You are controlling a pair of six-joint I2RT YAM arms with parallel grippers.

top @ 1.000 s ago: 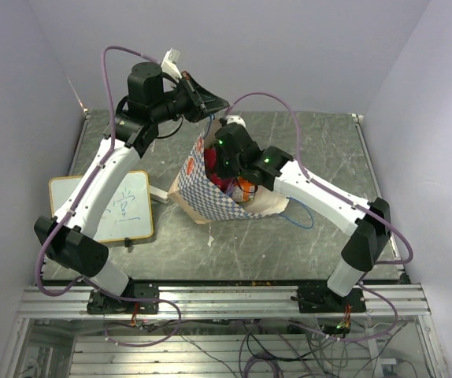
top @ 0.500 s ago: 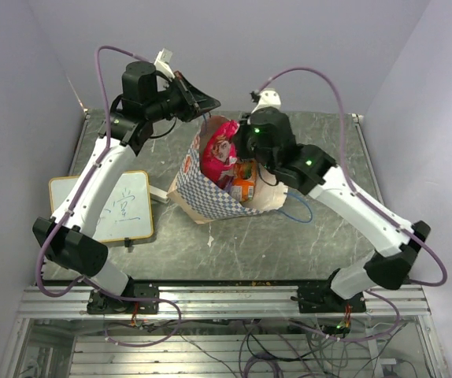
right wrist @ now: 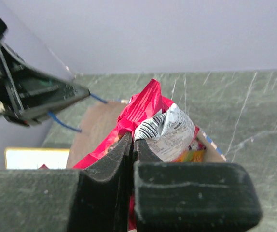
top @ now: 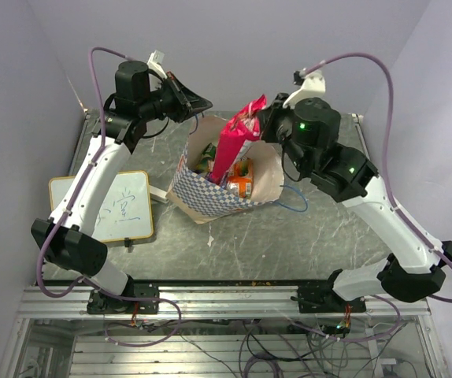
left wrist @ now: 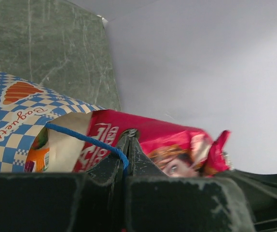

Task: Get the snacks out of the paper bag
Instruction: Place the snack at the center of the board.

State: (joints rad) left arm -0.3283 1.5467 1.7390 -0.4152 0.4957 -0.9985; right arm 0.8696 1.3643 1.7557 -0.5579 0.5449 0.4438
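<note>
The paper bag [top: 210, 193] stands open mid-table, its checked side toward the front. My right gripper [top: 264, 118] is shut on the top edge of a magenta-pink snack packet [top: 234, 146] and holds it tilted, its lower end still inside the bag's mouth. The packet also shows in the right wrist view [right wrist: 148, 108] and the left wrist view [left wrist: 177, 145]. My left gripper [top: 202, 102] is shut on the bag's blue cord handle [left wrist: 80, 137] above the bag's far-left rim. An orange packet [top: 242, 179] and a green one [top: 205, 161] lie inside the bag.
A white writing board [top: 104, 206] lies at the left of the table. The bag's other blue cord handle [top: 297, 206] trails on the table to the right of the bag. Purple walls close in at the back and sides.
My right gripper has risen and moved back to the right, pulling the magenta-pink packet up out of the bag's mouth. My left gripper has moved slightly left with the handle, and the bag stands more upright.
</note>
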